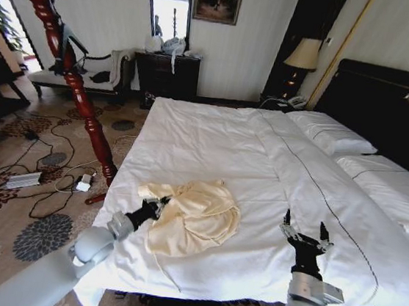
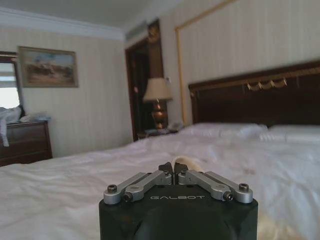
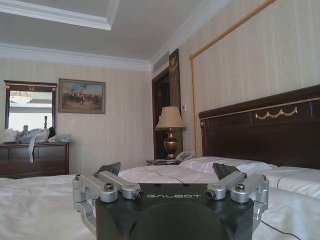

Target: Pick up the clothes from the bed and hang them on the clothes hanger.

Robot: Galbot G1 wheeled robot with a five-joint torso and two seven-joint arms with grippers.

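The clothes [image 1: 196,213], a pale cream-yellow silky garment, lie crumpled on the near part of the bed [image 1: 212,146], on its white duvet. My left gripper [image 1: 158,206] is at the garment's left edge, shut on a fold of it; in the left wrist view the closed fingertips [image 2: 173,168] pinch a bit of cream cloth [image 2: 182,161]. My right gripper [image 1: 305,232] stands open above the duvet, to the right of the garment and apart from it; its fingers [image 3: 109,168] are spread. The clothes hanger [image 1: 67,63], a dark-red wooden stand, leans beside the bed's left side.
Cables and a power strip [image 1: 24,179] lie on the patterned carpet left of the bed. A dark dresser [image 1: 165,75] and a bench [image 1: 80,76] stand by the far wall. A lamp [image 1: 302,57] sits by the black headboard [image 1: 393,115]. White pillows [image 1: 332,134] lie at the right.
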